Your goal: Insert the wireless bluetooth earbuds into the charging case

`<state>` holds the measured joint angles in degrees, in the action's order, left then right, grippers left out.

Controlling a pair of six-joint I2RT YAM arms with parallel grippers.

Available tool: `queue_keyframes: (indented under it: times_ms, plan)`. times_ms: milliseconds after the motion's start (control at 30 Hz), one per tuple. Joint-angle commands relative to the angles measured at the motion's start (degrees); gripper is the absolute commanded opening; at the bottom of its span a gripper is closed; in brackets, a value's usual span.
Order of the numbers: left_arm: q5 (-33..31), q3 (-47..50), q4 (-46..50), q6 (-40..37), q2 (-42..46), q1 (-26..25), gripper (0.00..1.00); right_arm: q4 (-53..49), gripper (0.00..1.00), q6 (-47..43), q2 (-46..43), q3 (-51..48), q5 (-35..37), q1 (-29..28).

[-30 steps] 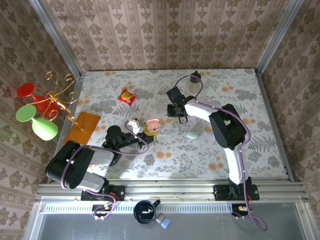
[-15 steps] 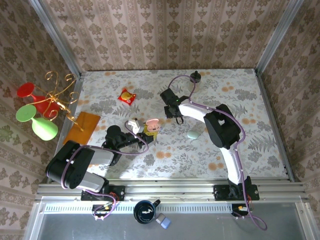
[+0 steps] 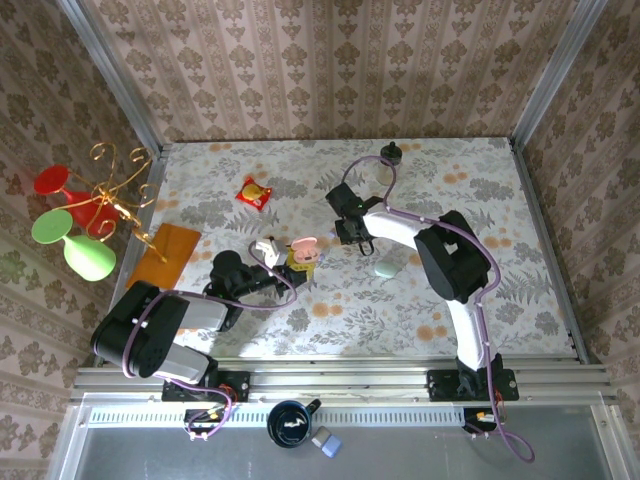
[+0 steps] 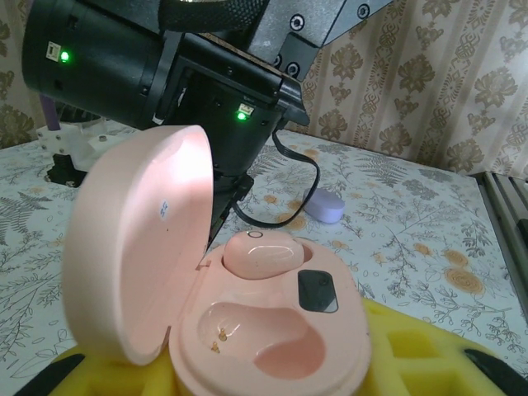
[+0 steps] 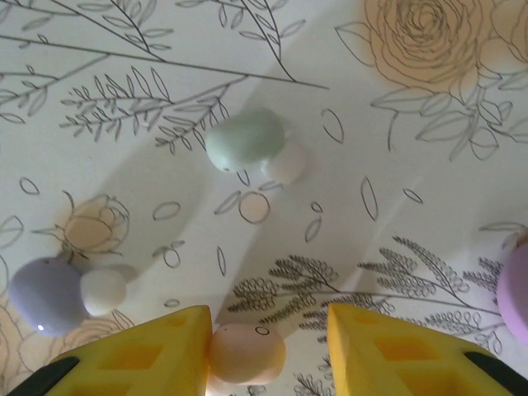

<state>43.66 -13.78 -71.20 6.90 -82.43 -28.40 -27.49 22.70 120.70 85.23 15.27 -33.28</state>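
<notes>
The pink charging case (image 4: 272, 330) stands with its lid open between the yellow fingers of my left gripper (image 4: 264, 371), which is shut on it. One pink earbud (image 4: 262, 252) sits in the far socket and the near socket is bare. From above, the case (image 3: 304, 245) is mid-table. My right gripper (image 5: 270, 320) hangs open over the cloth. A pink earbud (image 5: 246, 353) lies between its fingers, touching the left one, with a gap to the right one. A green earbud (image 5: 245, 140) and a lilac earbud (image 5: 43, 295) lie further out.
A pale closed case (image 3: 385, 268) lies right of my right gripper (image 3: 356, 238) and looks green from above. A red packet (image 3: 253, 193), an orange card (image 3: 165, 255) and a black knob (image 3: 391, 153) lie about. A gold rack with coloured glasses (image 3: 80, 215) stands left.
My right wrist swung a little left and away, then came back right and nearer. The left arm and the case have not moved.
</notes>
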Motion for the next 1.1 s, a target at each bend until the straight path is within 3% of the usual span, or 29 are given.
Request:
queue_keyframes:
  times_ms: [0,167,600,833,1067]
  plan:
    - [1.1,-0.1,-2.2,0.5,0.6,0.5,0.32,-2.0,0.43,-0.6,-3.3,-1.7,2.2,-0.3]
    - [1.1,-0.1,-2.3,0.5,0.7,0.6,0.32,-1.9,0.5,-1.8,-4.4,-3.6,-1.2,-0.3]
    - [0.3,0.5,-2.1,0.8,1.6,0.7,0.32,-6.3,0.5,-3.0,-8.9,-6.3,2.5,-0.5]
    - [-5.8,1.8,-2.0,0.9,2.8,1.3,0.31,-1.4,0.49,-1.8,-10.7,-7.1,1.4,-2.0]
    - [-10.0,3.9,-0.7,-0.3,6.6,1.7,0.31,-5.7,0.46,0.3,-3.8,0.3,9.7,-3.6]
